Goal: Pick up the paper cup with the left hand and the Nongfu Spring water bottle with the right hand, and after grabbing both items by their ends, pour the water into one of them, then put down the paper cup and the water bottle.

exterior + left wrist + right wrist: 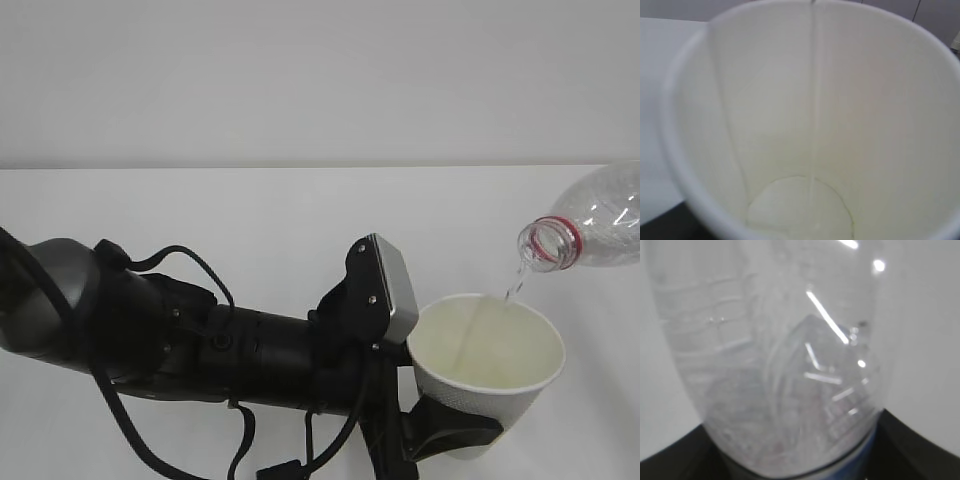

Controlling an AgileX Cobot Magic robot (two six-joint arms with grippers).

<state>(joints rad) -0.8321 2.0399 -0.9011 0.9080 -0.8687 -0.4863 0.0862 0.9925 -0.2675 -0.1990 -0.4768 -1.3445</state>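
My left gripper (452, 436) is shut on the lower part of the white paper cup (495, 385), with a black finger curving round its wall. The cup is held upright off the table at the lower right. The Nongfu Spring water bottle (600, 220) leans in from the upper right, its red-ringed mouth just above the cup's far rim. A thin stream of water (513, 287) falls into the cup. The left wrist view looks into the cup (875, 125), with the stream (813, 100) hitting its bottom. The bottle (770, 365) fills the right wrist view, with my right gripper (795, 462) shut on it.
The white table (250, 210) runs back to a plain pale wall. The black left arm with its grey block (392, 285) and looping cables lies across the lower left of the exterior view.
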